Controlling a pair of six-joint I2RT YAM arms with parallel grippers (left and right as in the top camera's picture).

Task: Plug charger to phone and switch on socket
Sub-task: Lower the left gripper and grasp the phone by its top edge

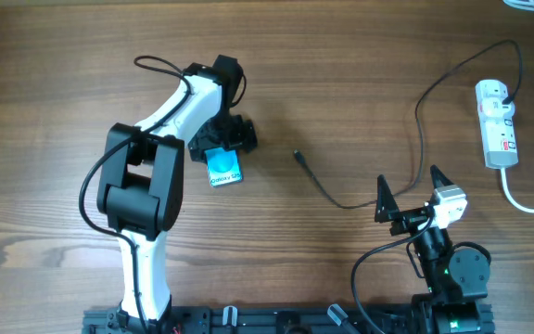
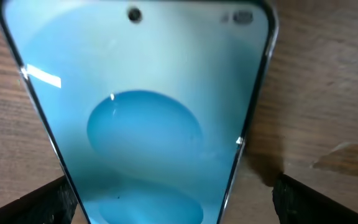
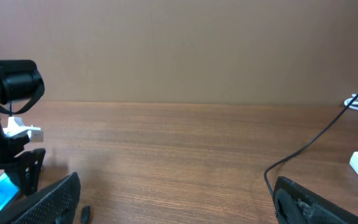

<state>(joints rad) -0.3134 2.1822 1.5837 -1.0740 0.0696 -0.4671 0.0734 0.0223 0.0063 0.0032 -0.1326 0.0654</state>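
Nearest my end, the right arm [image 1: 448,250] sits close to its base. The right jaws are wide apart and hold nothing.

The charger [image 1: 299,158] has its free end lying loose on the surface [image 1: 341,74], ahead and to the left of those jaws. Its thin cable loops back past them. That small connector is my first worry. If I pinch it off-centre or grab the cable instead of the plug body, it will twist and I lose the alignment needed for the port. The slack loop beside the right arm could also snag as I reach.

Further out, the left arm [image 1: 142,186] hangs over the phone [image 1: 222,169], which lies screen-up. In the wrist view the left jaws stand apart, one on each side of the phone [image 2: 148,124]. Bare surface shows on one side, so I judge it straddled, not clamped. If I push the connector in while the phone is loose, it will likely slide or pivot away. Closing unevenly could skew it too. I cannot see the port, so I cannot tell which edge it faces.

Farthest off, at the right edge, the socket [image 1: 497,125] lies with the charger plugged in and its white cord [image 1: 527,199] trailing. Tugging the cable may drag that strip. Its switch is too small to read from here.
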